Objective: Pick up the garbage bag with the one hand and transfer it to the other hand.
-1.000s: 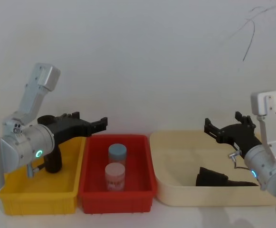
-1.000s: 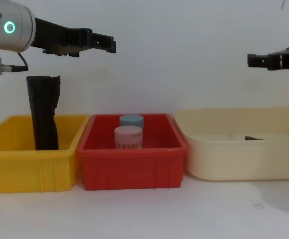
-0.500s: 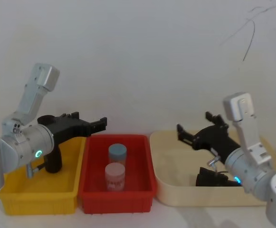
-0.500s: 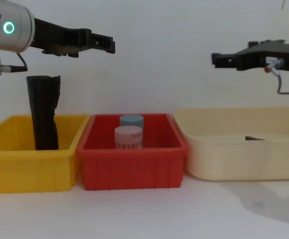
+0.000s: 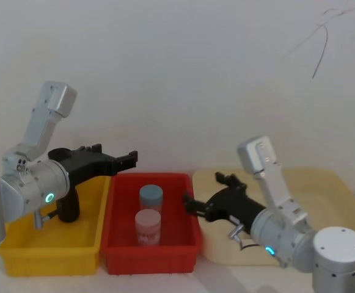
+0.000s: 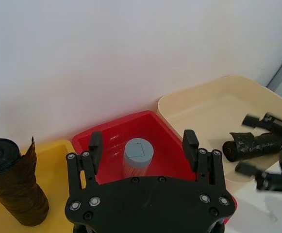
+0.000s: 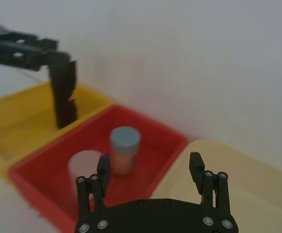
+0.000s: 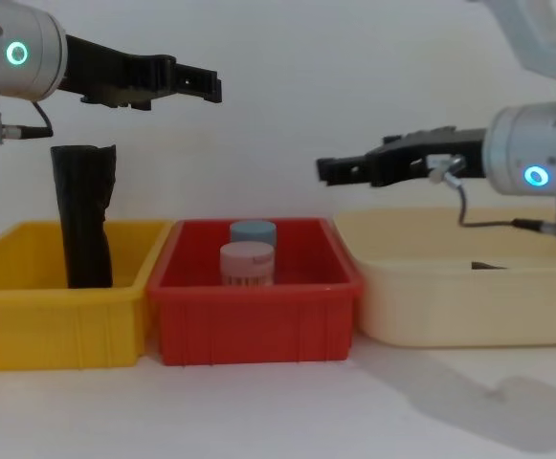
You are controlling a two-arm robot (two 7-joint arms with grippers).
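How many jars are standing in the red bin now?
2. Both stand upright in the red bin: the blue-lidded jar toward the back, and the pale-lidded jar just in front of it. Nothing seems hidden behind them.

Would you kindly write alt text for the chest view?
A garbage bag stands upright in the yellow bin, the open left pincer held higher than its top. The open right pincer reaches above the red bin's right edge.

Open air lies between left tool (image 8: 211,87) and right tool (image 8: 326,171) above jars (image 8: 248,265).
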